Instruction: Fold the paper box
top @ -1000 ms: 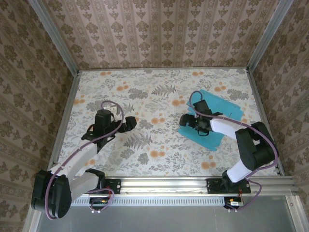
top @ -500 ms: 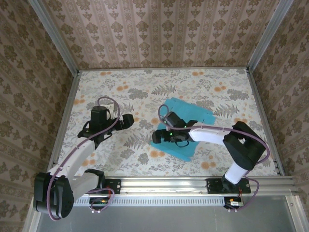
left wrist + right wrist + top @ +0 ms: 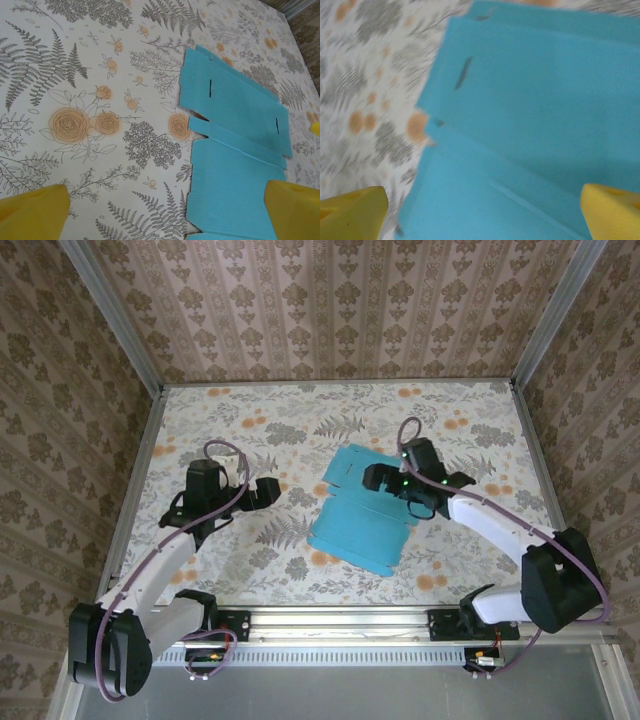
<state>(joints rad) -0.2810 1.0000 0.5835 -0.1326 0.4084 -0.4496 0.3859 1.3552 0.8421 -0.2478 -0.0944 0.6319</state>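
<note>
Bright, even, diffuse light covers the counter [image 3: 300, 420]; the arms [image 3: 160, 562] cast only faint, soft shadows. The top view is sharp. In the left wrist view the paper box [image 3: 235, 125] is crisp, while the yellow fingertips [image 3: 30, 215] in the lower corners look soft. The right wrist view is smeared: floral print [image 3: 370, 75] and box edges blur.

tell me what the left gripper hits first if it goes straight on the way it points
Probably the box. The left gripper, open, points right toward its near edge with bare table between. Its tilt is unclear, so it might touch the table just short of the box.
</note>
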